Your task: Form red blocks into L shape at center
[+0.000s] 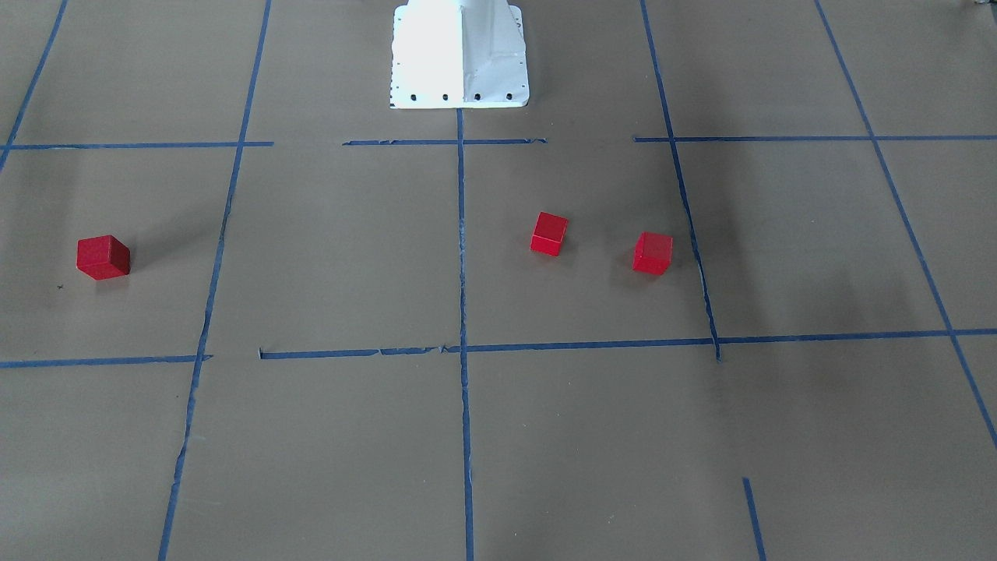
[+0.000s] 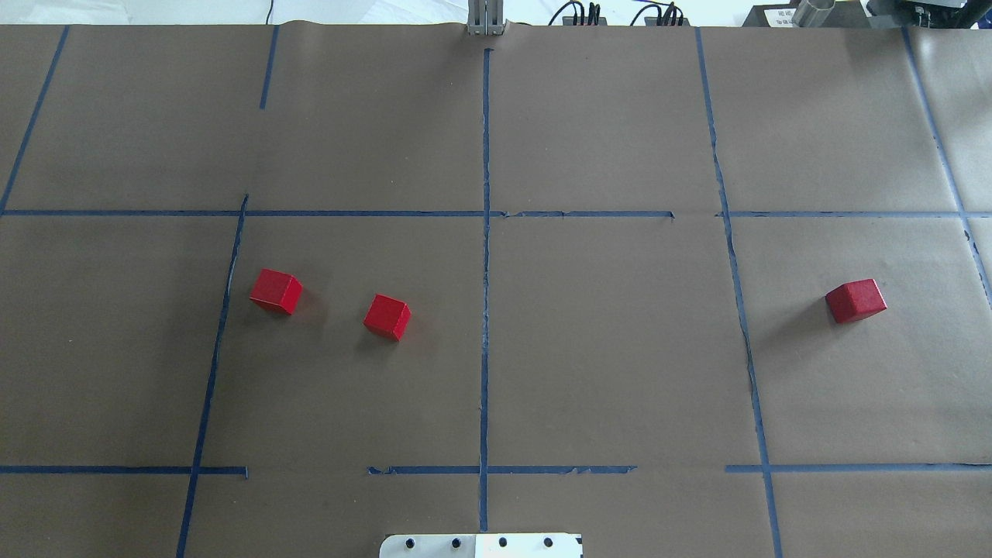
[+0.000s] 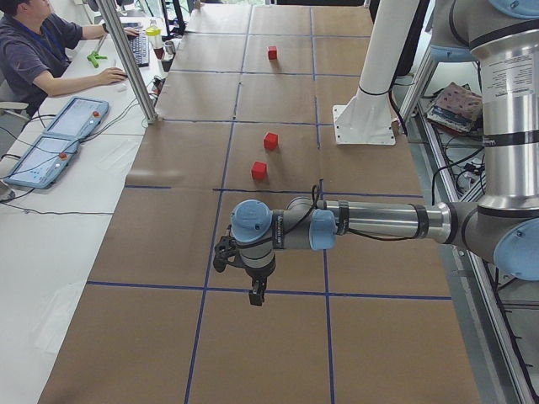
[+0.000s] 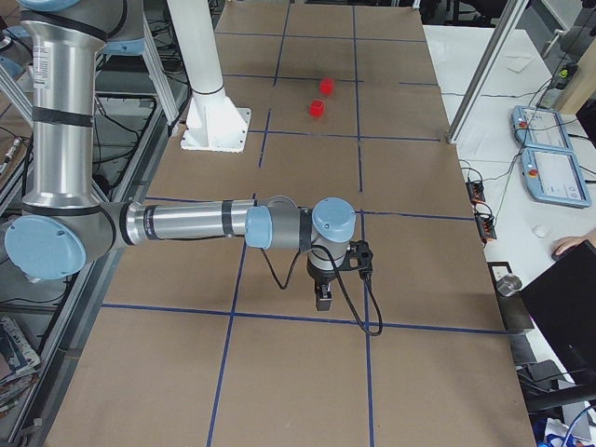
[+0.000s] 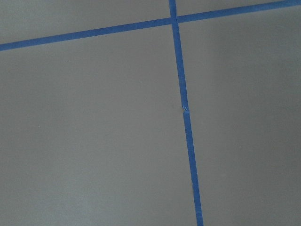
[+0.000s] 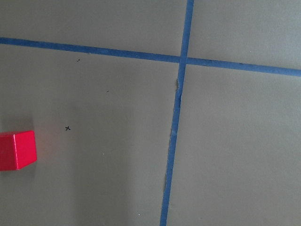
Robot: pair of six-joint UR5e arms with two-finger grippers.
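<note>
Brown-papered tabletop (image 2: pixel 852 116), blue tape grid (image 2: pixel 731 232). Operator (image 3: pixel 34 50) seated at white side desk, one hand at keyboard (image 3: pixel 140 49). Two teach pendants (image 3: pixel 74 118) lying beside him.

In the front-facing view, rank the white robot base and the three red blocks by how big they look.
1. White robot base, clearly largest, though cut off at the top edge.
2. View-left red block.
3. Tied: middle red block, view-right red block. They look about alike; I would not rank them.
</note>
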